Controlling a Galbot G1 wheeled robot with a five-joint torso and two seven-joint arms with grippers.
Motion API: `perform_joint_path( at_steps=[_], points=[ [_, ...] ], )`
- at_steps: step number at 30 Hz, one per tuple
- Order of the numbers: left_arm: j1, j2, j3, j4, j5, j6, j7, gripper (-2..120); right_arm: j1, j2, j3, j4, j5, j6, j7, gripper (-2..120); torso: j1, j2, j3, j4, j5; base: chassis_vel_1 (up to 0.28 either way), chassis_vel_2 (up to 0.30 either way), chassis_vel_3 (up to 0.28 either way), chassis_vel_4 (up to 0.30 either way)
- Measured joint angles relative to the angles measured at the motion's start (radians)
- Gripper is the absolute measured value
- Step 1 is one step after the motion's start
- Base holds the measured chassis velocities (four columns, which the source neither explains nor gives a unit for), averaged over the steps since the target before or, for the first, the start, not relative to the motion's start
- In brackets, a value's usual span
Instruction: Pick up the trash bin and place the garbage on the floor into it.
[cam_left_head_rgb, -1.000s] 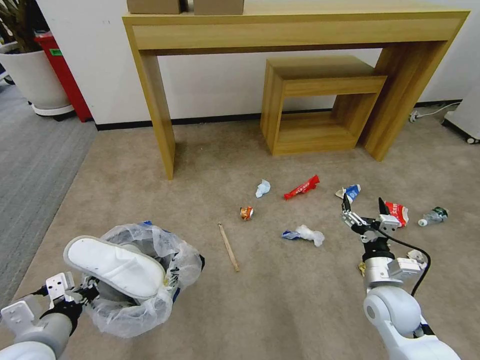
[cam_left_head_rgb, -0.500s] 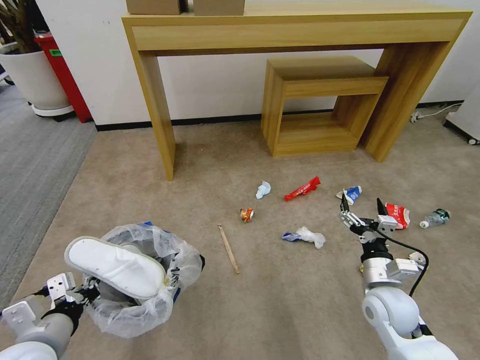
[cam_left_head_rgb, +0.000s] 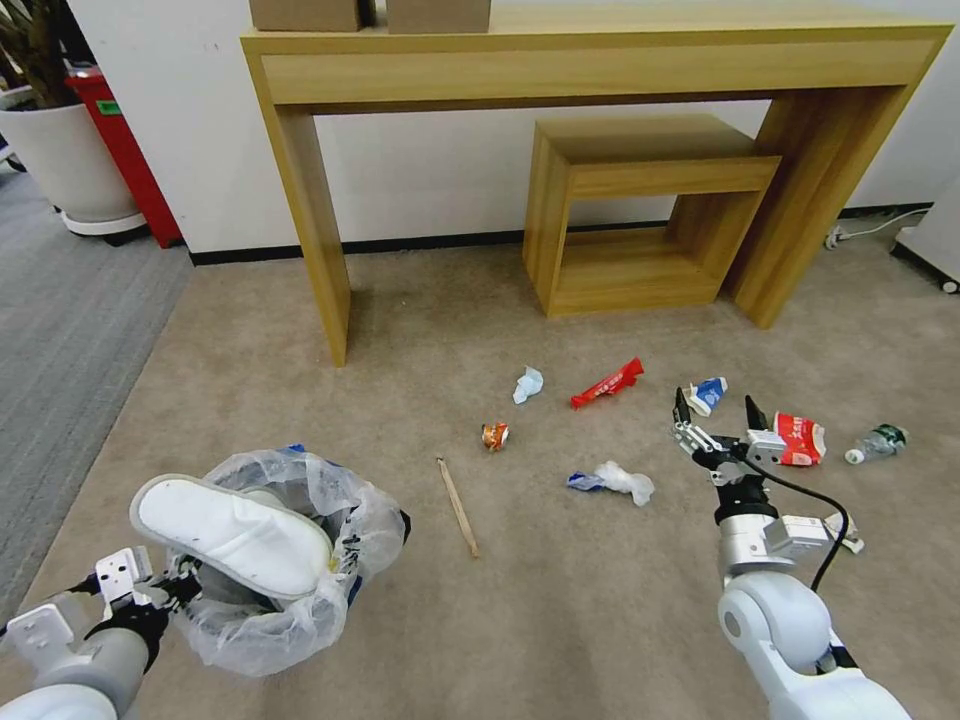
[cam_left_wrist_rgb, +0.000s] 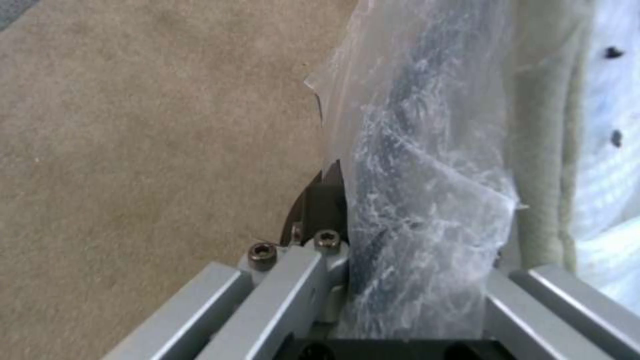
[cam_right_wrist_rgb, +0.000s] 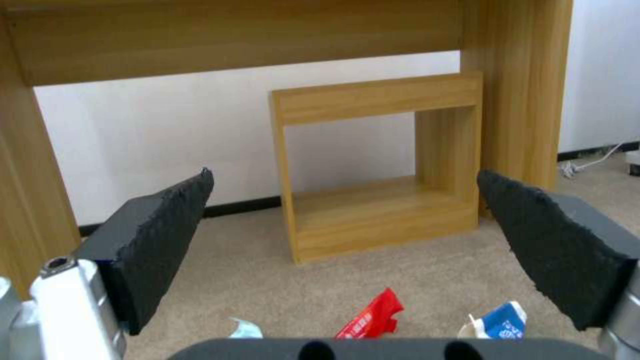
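**Head view: bin in hand, litter waiting beyond it**

Head view puts the trash bin (cam_left_head_rgb: 275, 560) nearest of all, held up by the left gripper (cam_left_head_rgb: 150, 597), whose jaws pinch the rim through the bag liner (cam_left_wrist_rgb: 427, 200); the left wrist view shows that plastic bunched between the fingers. A white slipper (cam_left_head_rgb: 235, 538) lies across the bin's mouth, not down inside it. That is the first risk, in my judgement: a tilt or jolt could tip the slipper back onto the floor (cam_left_head_rgb: 560, 620), and the thin liner could slide off the rim under the clamp.

Just past the bin, to its right, lies the wooden stick (cam_left_head_rgb: 457, 499). Farther right the right gripper (cam_left_head_rgb: 716, 412) hangs above the carpet with jaws spread wide and nothing between them. Beyond the bin in that direction are a white tissue with a blue scrap (cam_left_head_rgb: 615, 482), a small orange wrapper (cam_left_head_rgb: 494, 435), a pale crumpled piece (cam_left_head_rgb: 527, 384), a long red wrapper (cam_left_head_rgb: 606, 382), a blue-white carton (cam_left_head_rgb: 707, 394), a red-white pack (cam_left_head_rgb: 797, 440) and a clear bottle (cam_left_head_rgb: 876, 441).

These pieces are light and flat; the jaws could nudge one aside rather than catch it, and the bottle may roll. Farthest from the bin stands the wooden table (cam_left_head_rgb: 590, 60).
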Motion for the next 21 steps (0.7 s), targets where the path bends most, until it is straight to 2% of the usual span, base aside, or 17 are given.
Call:
perform_joint_path(
  at_steps=[6, 9, 10, 12, 13, 15, 16, 17, 20, 21],
  points=[
    [0.005, -0.004, 0.0, 0.0, 0.004, -0.001, 0.001, 0, 0.02, -0.017, -0.036, 0.0, 0.02, -0.039, 0.029, 100, 0.0, 0.0, 0.0, -0.0003, 0.0, -0.021, 0.011, 0.016, -0.009],
    [0.012, -0.005, -0.002, -0.006, 0.006, -0.002, 0.001, 0, 0.084, -0.057, -0.114, 0.0, 0.072, -0.132, 0.097, 100, 0.0, 0.0, 0.0, -0.0002, 0.0, 0.0, 0.0, 0.0, 0.0],
    [0.012, -0.005, -0.002, -0.006, 0.006, -0.002, 0.001, 0, 0.084, -0.057, -0.114, 0.0, 0.072, -0.132, 0.097, 100, 0.0, 0.0, 0.0, -0.0002, 0.0, 0.0, 0.0, 0.0, 0.0],
    [0.013, -0.005, -0.003, -0.007, 0.006, -0.002, 0.001, 0, 0.136, -0.086, -0.186, 0.0, 0.141, -0.223, 0.15, 100, 0.0, 0.0, 0.0, 0.0002, 0.0, 0.0, 0.0, 0.0, 0.0],
    [0.013, -0.005, -0.003, -0.007, 0.006, -0.002, 0.001, 0, 0.136, -0.086, -0.186, 0.0, 0.141, -0.223, 0.15, 100, 0.0, 0.0, 0.0, 0.0002, 0.0, 0.0, 0.0, 0.0, 0.0],
    [-0.003, 0.002, 0.006, -0.001, 0.005, -0.002, -0.001, 0, 0.178, -0.121, -0.263, 0.015, 0.271, -0.342, 0.225, 100, 0.0, 0.0, 0.0, 0.0004, 0.0, 0.0, 0.0, 0.0, 0.0],
    [-0.012, 0.008, 0.012, 0.004, 0.003, -0.002, -0.003, 0, 0.185, -0.13, -0.284, 0.022, 0.315, -0.381, 0.249, 100, 0.0, 0.0, 0.0, 0.0002, 0.0, 0.0, 0.0, 0.0, 0.0],
    [-0.012, 0.008, 0.012, 0.004, 0.003, -0.002, -0.003, 0, 0.185, -0.13, -0.284, 0.022, 0.315, -0.381, 0.249, 100, 0.0, 0.0, 0.0, 0.0002, 0.0, 0.0, 0.0, 0.0, 0.0],
    [-0.035, 0.02, 0.023, 0.024, -0.003, -0.001, -0.01, 0, 0.242, -0.176, -0.395, 0.035, 0.491, -0.526, 0.354, 100, 0.0, 0.0, 0.0, -0.0006, -0.0003, 0.0, 0.0, 0.0, 0.0],
    [-0.035, 0.02, 0.023, 0.024, -0.003, -0.001, -0.01, 0, 0.242, -0.176, -0.395, 0.035, 0.491, -0.526, 0.354, 100, 0.0, 0.0, 0.0, -0.0006, -0.0003, 0.0, 0.0, 0.0, 0.0]
  ],
)
